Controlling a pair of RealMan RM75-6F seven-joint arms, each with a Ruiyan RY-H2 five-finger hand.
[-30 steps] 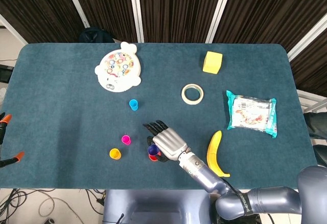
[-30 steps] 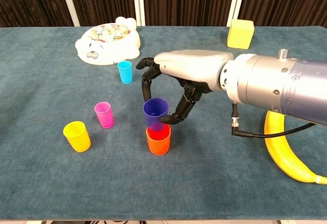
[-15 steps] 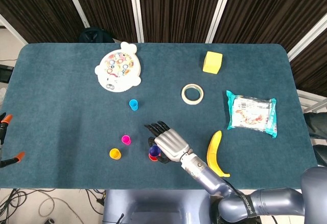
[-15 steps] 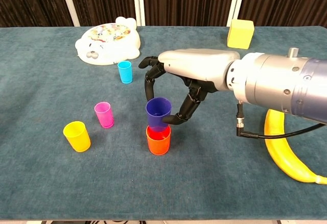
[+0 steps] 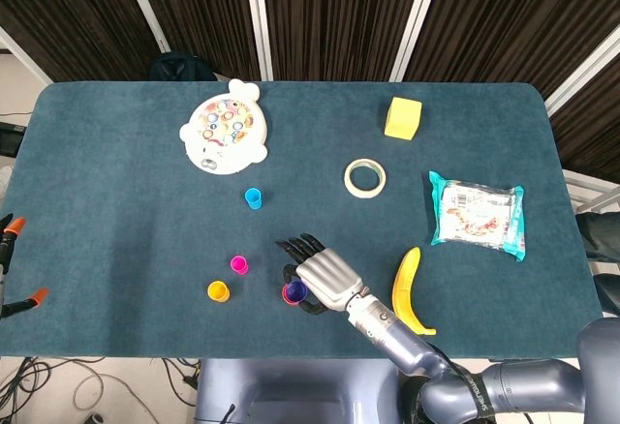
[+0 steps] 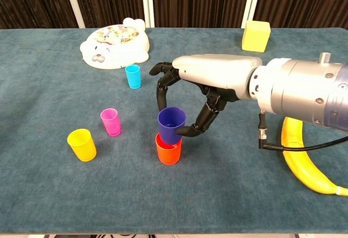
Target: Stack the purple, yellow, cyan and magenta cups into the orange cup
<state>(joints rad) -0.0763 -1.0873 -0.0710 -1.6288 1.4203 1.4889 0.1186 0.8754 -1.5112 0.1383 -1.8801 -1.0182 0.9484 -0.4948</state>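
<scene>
Chest view: right robot hand (image 6: 202, 90) pinches purple cup (image 6: 171, 124) over orange cup (image 6: 168, 151).

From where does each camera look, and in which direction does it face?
Head view: high above the near edge, looking down on the whole blue table; right hand and forearm show.
Chest view: low at the near edge, facing across; right hand fills the middle.
Both share the small purple plastic cup over the orange plastic cup.

The right hand (image 6: 204, 86) has a smooth silver shell over the back and black jointed fingers (image 6: 163, 86); behind it a thick silver-grey forearm (image 6: 304, 94) (metallic sheen), with a thin black cable (image 6: 293, 144) looped underneath.
</scene>
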